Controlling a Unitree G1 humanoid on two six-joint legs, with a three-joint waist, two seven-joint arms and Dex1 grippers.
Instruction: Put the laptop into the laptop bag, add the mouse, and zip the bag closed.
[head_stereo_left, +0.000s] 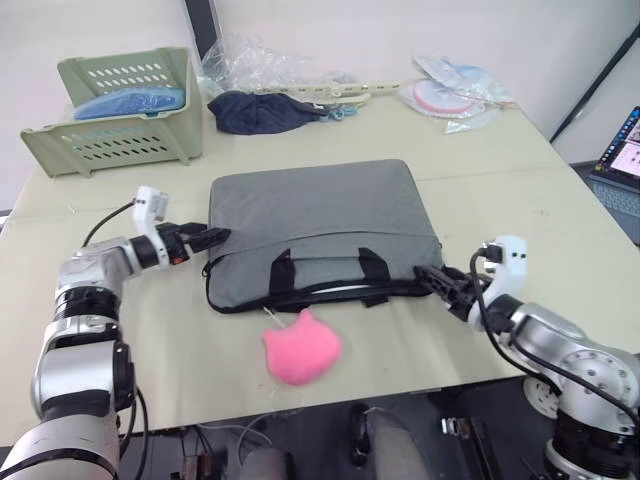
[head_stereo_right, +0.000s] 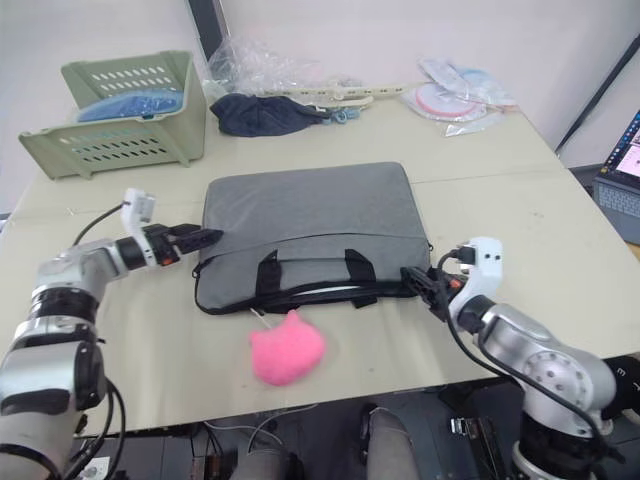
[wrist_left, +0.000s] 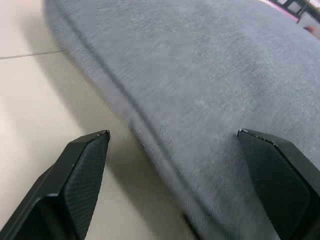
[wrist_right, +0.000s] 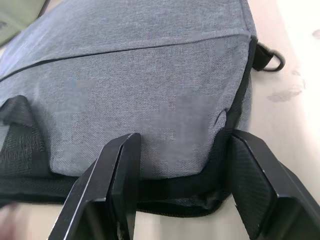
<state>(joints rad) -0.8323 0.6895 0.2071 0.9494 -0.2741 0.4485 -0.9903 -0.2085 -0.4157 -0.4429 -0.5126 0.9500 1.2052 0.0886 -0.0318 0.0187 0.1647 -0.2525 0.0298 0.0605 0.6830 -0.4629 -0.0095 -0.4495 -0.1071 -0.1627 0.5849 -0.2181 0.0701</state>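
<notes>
The grey laptop bag (head_stereo_left: 320, 210) lies flat at the table's middle, its two black handles (head_stereo_left: 330, 268) and black zip edge facing me. A pink fluffy charm (head_stereo_left: 300, 347) rests in front of it. My left gripper (head_stereo_left: 222, 237) is open at the bag's left edge, one finger (wrist_left: 82, 165) over the table and the other over the fabric. At the bag's front right corner my right gripper (head_stereo_left: 425, 272) stands open, its fingers (wrist_right: 117, 170) flanking that corner. A thin pale sliver (head_stereo_left: 335, 288) shows in the bag's front opening. The laptop and the mouse are hidden.
A green basket (head_stereo_left: 115, 110) holding something blue stands at the back left. A dark blue cloth bundle (head_stereo_left: 262, 112) and clear plastic wrappers lie along the back, with round packets (head_stereo_left: 450, 95) at the back right. Another laptop screen (head_stereo_left: 625, 160) shows beyond the table's right side.
</notes>
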